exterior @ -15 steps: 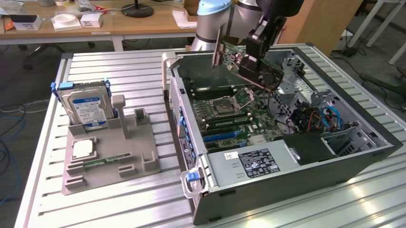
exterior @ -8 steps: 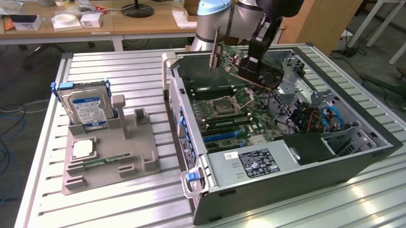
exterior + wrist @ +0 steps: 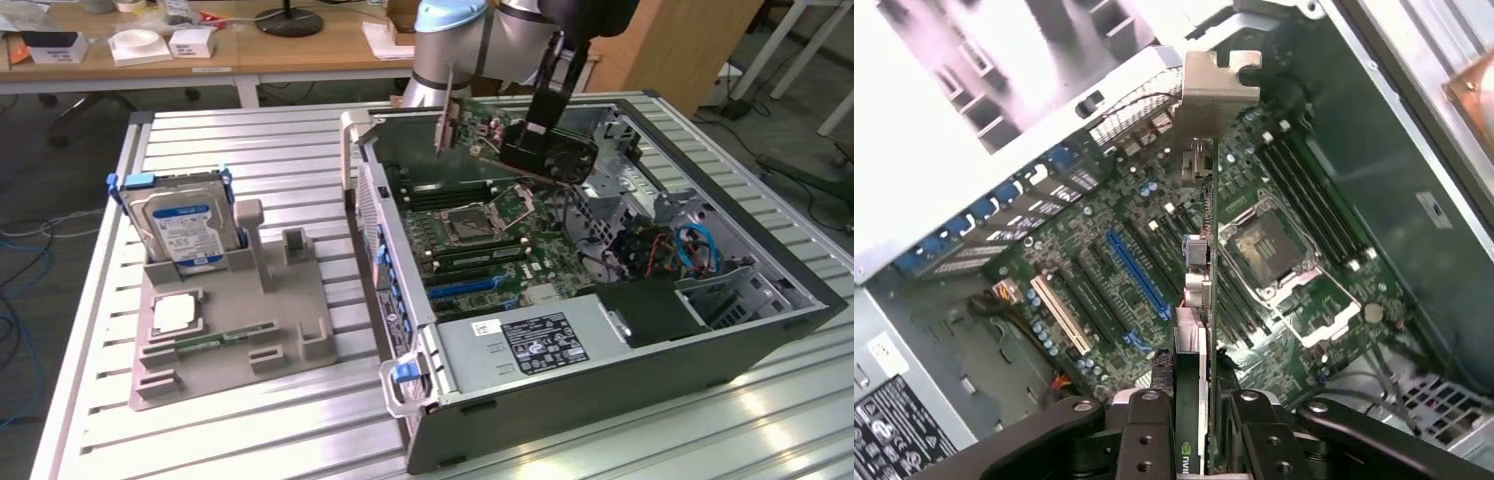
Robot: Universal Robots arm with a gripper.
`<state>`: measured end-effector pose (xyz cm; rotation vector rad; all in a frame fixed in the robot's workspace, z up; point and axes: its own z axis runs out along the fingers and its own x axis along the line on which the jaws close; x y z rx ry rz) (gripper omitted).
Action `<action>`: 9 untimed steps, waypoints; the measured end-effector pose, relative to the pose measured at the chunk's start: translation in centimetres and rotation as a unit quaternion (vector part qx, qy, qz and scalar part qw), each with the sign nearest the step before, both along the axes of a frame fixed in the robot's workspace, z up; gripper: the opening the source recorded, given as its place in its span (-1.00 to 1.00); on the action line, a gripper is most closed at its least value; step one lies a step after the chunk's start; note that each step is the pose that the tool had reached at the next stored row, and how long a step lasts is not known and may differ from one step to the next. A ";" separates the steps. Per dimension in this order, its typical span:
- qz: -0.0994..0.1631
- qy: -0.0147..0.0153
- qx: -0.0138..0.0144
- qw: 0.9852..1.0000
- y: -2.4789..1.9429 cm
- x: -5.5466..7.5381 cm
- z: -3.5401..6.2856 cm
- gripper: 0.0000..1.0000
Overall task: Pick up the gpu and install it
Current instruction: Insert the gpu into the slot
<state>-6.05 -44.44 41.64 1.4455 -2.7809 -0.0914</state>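
The gpu [image 3: 483, 122], a thin dark card with a silver bracket along one end, hangs tilted above the far part of the open computer case [image 3: 747, 320]. My gripper [image 3: 531, 148] is shut on it from above, near the middle of the card's upper long edge. In the wrist view the gpu [image 3: 1197, 290] shows edge-on between my two black fingers [image 3: 1144, 425], its bracket pointing away toward the case's rear wall. It hovers over the motherboard [image 3: 1104, 230], beside the long blue slot [image 3: 1139, 275], and touches nothing.
A CPU socket [image 3: 1269, 245] and memory slots lie on the board next to the card. The power supply [image 3: 534, 340] fills the case's near corner. On the exterior view's left a grey holder [image 3: 240, 320] carries a blue-labelled hard drive [image 3: 184, 228] and a memory stick [image 3: 220, 340].
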 end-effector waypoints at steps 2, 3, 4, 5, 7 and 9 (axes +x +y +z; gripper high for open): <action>0.018 0.000 0.000 1.000 0.00 0.0 -0.03 -0.47; 0.027 0.000 0.000 1.000 0.00 0.0 -0.03 -0.47; 0.036 0.000 0.000 0.999 0.00 0.0 -0.05 -0.47; 0.044 0.000 0.000 0.999 0.00 0.0 -0.06 -0.47; 0.060 0.000 0.000 0.998 0.00 0.0 -0.09 -0.47; 0.075 0.000 0.000 0.997 0.00 0.0 -0.12 -0.47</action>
